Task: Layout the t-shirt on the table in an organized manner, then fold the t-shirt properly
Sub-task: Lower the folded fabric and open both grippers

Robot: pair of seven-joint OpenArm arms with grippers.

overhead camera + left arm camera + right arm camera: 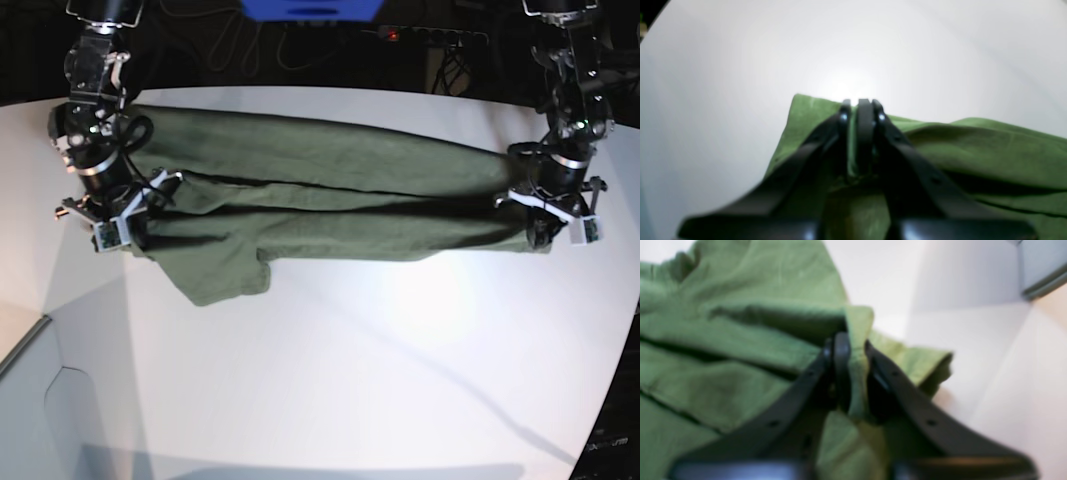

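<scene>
No text, label, brand, number or sign can be read anywhere: the t-shirt (pixel 330 195) shows only plain green cloth, the table (pixel 400 350) is bare white, and both wrist views are blurred.

My two wrist pictures are soft: my own fingers (pixel 864 120) sit near the lens as black blurs, and the green shirt (pixel 740 340) shows little weave. In the left wrist picture a bright glare burns on the white table (pixel 846 83) at centre, dimming toward the corners. The base picture is sharper, evenly lit from above, with dark background along the top and grey shadows at lower left.
</scene>
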